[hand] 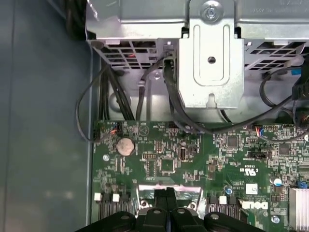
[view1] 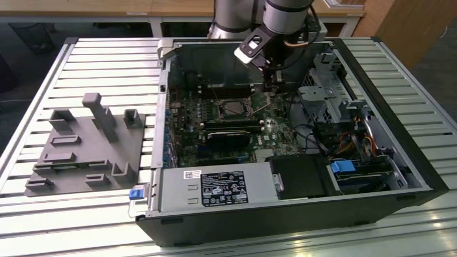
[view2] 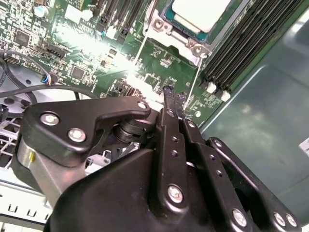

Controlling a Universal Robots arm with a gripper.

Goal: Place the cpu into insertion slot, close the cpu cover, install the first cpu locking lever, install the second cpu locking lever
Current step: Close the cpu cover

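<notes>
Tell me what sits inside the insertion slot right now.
The cpu, silvery top up, lies in the insertion slot, with the cpu cover framing it. The slot's pin grid is hidden beneath the cpu.

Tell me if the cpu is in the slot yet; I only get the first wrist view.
Observer: Yes. In the second wrist view the cpu lies flat inside the window of the cover.
Operator: Where is my tool relative to it?
Observer: In the exterior view the gripper hangs just off the cpu, toward the exterior view's right.
Operator: Any lever near it?
Observer: In the second wrist view a thin lever runs from the cover's corner past the fingertips. I cannot tell whether they touch.
</notes>
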